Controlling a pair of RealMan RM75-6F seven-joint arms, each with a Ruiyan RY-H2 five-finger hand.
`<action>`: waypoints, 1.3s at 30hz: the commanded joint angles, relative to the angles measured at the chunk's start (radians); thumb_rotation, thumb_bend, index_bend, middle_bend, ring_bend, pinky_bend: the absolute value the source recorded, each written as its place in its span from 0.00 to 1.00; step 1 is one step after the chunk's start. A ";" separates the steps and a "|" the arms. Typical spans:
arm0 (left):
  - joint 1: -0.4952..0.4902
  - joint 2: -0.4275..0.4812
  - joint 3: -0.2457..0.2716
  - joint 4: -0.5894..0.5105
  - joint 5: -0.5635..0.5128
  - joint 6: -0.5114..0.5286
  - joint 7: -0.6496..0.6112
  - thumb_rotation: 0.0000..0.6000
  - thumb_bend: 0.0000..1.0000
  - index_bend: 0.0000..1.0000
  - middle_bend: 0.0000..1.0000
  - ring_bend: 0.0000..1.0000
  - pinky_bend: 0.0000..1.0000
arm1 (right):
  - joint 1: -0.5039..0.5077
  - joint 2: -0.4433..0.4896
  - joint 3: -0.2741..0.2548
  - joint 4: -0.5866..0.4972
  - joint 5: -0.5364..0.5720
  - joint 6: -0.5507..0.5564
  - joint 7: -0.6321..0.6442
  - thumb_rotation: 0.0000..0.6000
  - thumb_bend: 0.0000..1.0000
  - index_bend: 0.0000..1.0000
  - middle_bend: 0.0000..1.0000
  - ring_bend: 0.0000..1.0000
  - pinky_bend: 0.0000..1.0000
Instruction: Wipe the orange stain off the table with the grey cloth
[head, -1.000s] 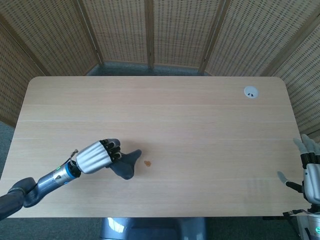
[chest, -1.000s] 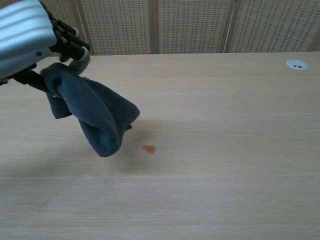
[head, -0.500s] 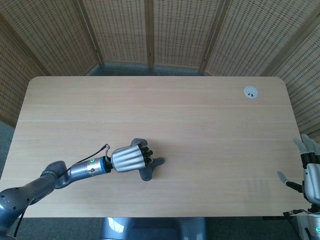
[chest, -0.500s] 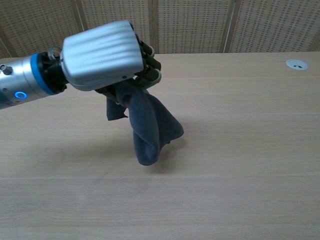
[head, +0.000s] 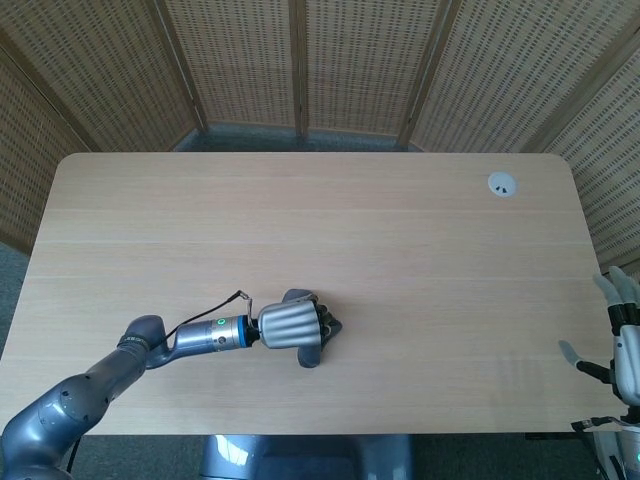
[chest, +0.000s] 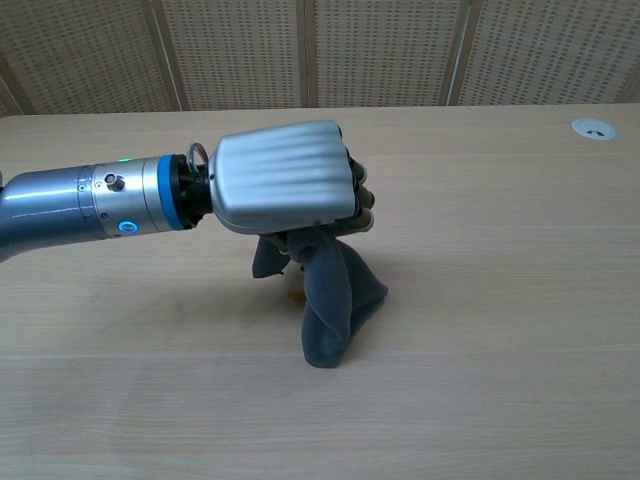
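Observation:
My left hand grips the dark grey cloth near the middle of the table's front part. In the chest view the left hand holds the cloth bunched, and it hangs down with its lower end on the wood. The orange stain lies under the hand and cloth. It is hidden in the head view, and only a speck of orange shows beside the cloth's left fold. My right hand stays at the table's right edge, fingers apart, holding nothing.
The light wooden table has a white cable grommet at its far right corner, also in the chest view as the grommet. Wicker screens stand behind the table.
My left hand has carried the cloth rightward from beside the stain to over it, and the cloth's end has come down onto the table. The right hand has barely moved.

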 joint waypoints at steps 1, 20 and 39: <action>-0.004 -0.014 0.018 0.015 -0.008 -0.012 -0.010 1.00 0.23 0.71 0.68 0.66 0.90 | -0.001 0.000 0.000 0.000 -0.001 0.003 0.000 1.00 0.18 0.10 0.00 0.00 0.11; 0.137 0.096 0.178 0.070 -0.013 0.021 -0.047 1.00 0.23 0.70 0.68 0.66 0.90 | -0.001 -0.002 0.000 -0.003 0.000 0.003 -0.007 1.00 0.18 0.10 0.00 0.00 0.11; 0.166 0.088 0.132 0.065 -0.112 -0.005 -0.087 1.00 0.23 0.70 0.67 0.65 0.90 | 0.001 -0.005 -0.001 -0.002 0.000 0.001 -0.013 1.00 0.18 0.10 0.00 0.00 0.11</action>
